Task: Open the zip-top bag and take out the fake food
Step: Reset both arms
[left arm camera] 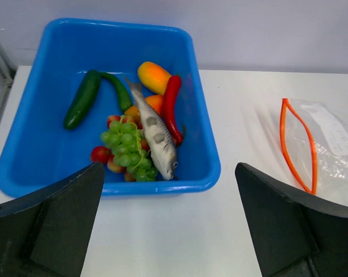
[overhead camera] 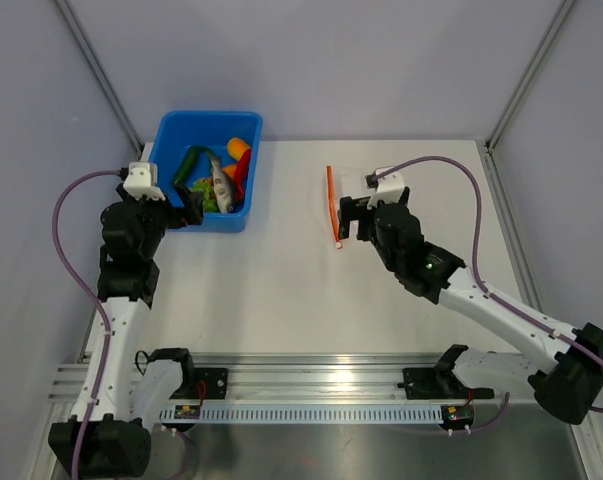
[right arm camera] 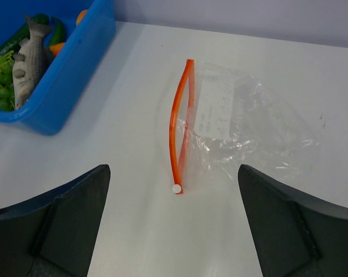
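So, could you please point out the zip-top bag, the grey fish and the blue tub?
zip-top bag [right arm camera: 249, 133]: right wrist view, on its crinkled clear body.
grey fish [left arm camera: 155, 133]: left wrist view, on the middle of its body.
blue tub [left arm camera: 41, 141]: left wrist view, on its bare inner floor.

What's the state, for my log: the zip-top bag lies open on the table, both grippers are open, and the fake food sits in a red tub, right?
The tub is blue, not red; the left wrist view shows it. Otherwise yes: the zip-top bag lies open on the table, the left gripper and right gripper are open, the fake food sits in that tub.
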`<state>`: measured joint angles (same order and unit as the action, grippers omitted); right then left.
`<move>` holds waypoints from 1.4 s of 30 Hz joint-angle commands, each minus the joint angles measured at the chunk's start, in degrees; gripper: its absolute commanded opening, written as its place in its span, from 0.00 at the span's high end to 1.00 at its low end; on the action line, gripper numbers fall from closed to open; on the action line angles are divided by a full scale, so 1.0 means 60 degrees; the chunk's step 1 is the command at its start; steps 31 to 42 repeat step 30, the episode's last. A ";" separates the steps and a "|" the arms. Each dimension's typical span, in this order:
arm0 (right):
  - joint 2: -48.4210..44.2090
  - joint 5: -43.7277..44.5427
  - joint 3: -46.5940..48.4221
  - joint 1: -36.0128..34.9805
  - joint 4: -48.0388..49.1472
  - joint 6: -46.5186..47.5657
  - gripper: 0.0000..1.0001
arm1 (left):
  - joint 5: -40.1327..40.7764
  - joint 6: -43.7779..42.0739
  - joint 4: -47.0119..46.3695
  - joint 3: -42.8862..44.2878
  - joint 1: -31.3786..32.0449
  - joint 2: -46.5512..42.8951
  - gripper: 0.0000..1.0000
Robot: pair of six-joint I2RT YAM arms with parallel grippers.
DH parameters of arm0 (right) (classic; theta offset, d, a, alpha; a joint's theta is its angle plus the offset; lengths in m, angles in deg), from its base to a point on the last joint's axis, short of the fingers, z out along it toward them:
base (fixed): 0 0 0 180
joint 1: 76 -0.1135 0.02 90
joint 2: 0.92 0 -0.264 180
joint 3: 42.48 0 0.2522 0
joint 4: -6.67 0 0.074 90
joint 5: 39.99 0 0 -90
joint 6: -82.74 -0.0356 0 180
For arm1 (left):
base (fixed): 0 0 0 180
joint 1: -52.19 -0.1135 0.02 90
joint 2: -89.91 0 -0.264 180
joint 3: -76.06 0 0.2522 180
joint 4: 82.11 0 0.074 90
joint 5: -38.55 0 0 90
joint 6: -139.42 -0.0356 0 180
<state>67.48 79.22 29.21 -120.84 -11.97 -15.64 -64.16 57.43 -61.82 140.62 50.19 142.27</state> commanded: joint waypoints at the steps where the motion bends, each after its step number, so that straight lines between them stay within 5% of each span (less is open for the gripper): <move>1: -0.1232 -0.0474 -0.1054 0.0032 0.0590 -0.0141 0.01 | 0.0991 -0.0354 -0.1964 -0.1068 -0.0018 -0.1499 0.01; 9: -0.3516 0.0445 -0.3253 0.0032 0.1211 -0.0477 0.01 | 0.0141 0.0042 -0.1849 -0.2651 -0.0018 -0.2633 0.01; 15: -0.4426 0.0334 -0.4293 0.0032 0.1282 -0.0917 0.01 | 0.1138 0.0584 -0.1776 -0.3369 -0.0018 -0.2530 0.01; 42: -0.4120 -0.0122 -0.4587 0.0032 0.1838 -0.0918 0.00 | 0.0683 0.0423 -0.2523 -0.4352 -0.0018 -0.3234 0.01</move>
